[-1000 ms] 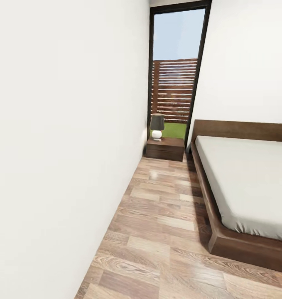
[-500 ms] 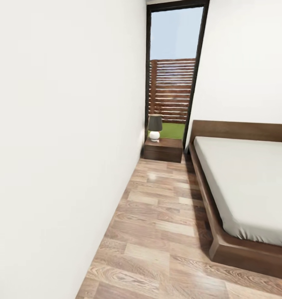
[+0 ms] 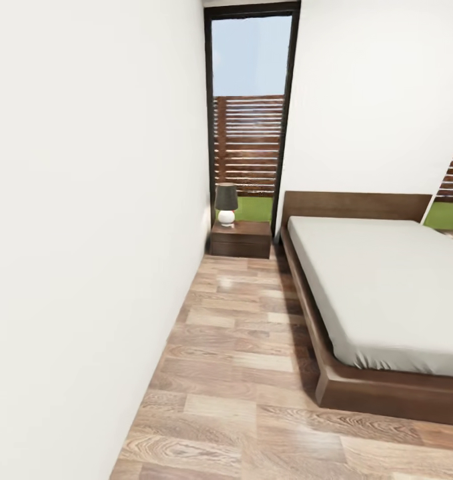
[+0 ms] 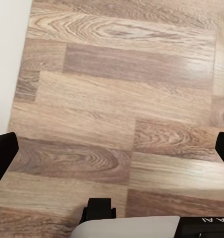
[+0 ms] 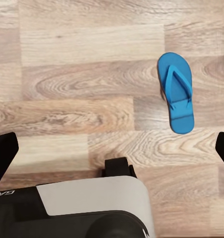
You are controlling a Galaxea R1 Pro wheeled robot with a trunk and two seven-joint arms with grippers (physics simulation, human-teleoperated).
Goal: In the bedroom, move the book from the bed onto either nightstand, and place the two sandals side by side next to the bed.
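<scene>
Both grippers, left gripper (image 4: 112, 148) and right gripper (image 5: 112, 148), hang spread and empty, presumably for travel (one sandal (image 5: 176, 92) lies upper right on the floor (image 5: 82, 84)).

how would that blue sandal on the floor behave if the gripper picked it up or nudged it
The blue sandal looks thin and flat, so it is probably light and may flex if pinched at one end. Lying sole down on the glossy wood floor, it would likely slide, not roll or tip. Its raised straps seem the easiest grip.

White walls (image 3: 86, 200), wood-plank floor (image 3: 239, 373). Tall dark-framed window (image 3: 249, 113), slatted fence outside. Small lamp (image 3: 226, 203) below it.
</scene>
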